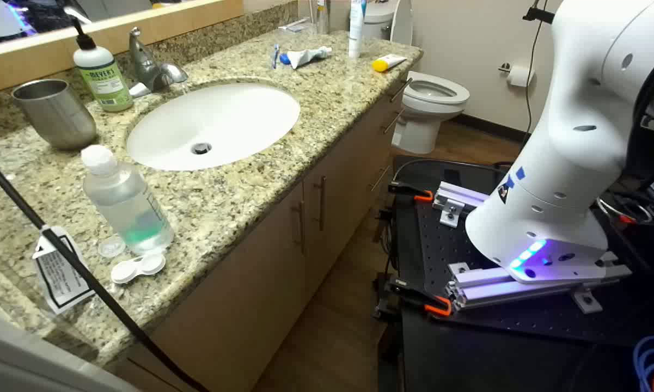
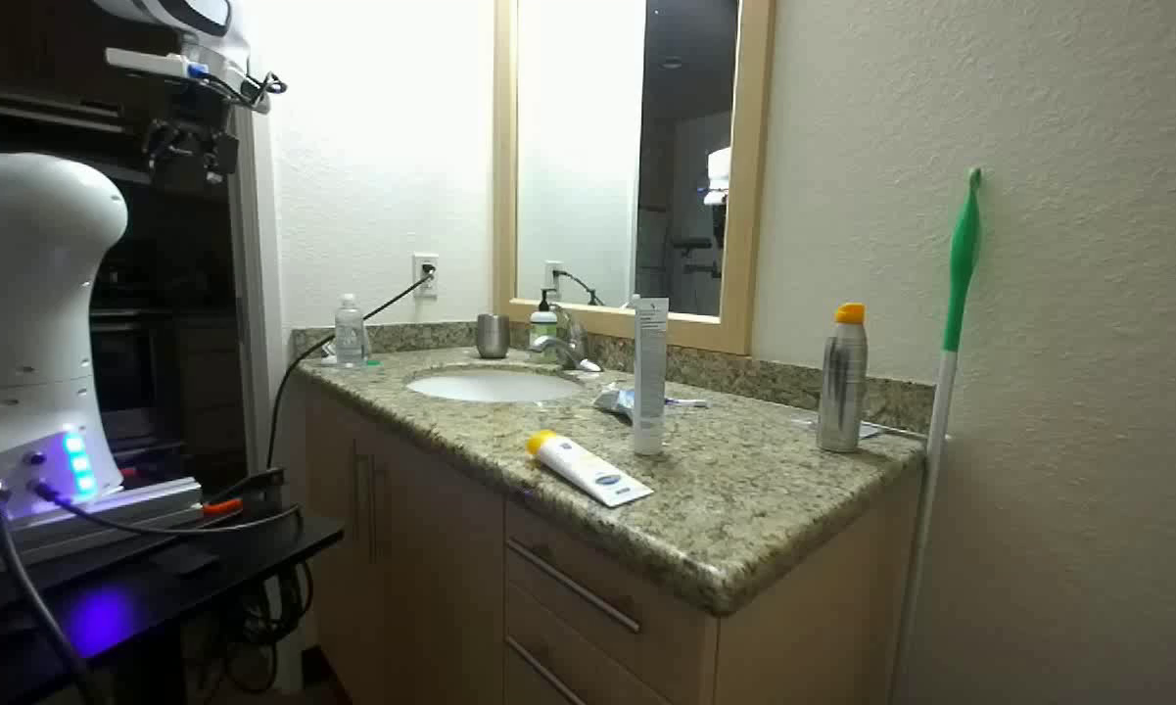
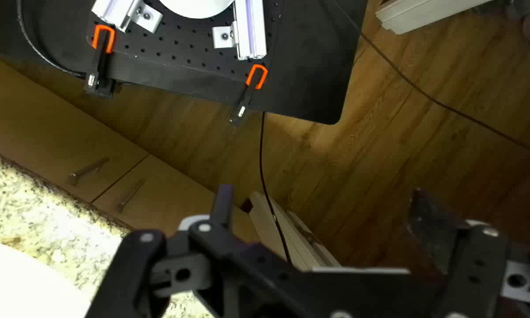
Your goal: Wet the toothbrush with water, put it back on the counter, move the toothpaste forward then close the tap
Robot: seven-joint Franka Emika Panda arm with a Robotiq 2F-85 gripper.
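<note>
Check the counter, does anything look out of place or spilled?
The black cord looks odd: it runs from the wall outlet across one end of the counter and drops past its edge, where it might snag. No obvious spill.

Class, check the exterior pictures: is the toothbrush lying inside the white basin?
No, in an exterior view the toothbrush lies on the speckled counter, outside the white basin.

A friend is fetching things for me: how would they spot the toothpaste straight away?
Find the speckled granite counter and its white oval sink. Past that sink toward the toilet, near the thin toothbrush, lies the toothpaste. It's crumpled and whitish, neither standing like the upright tube nor yellow-capped like the other lying tube.
</note>
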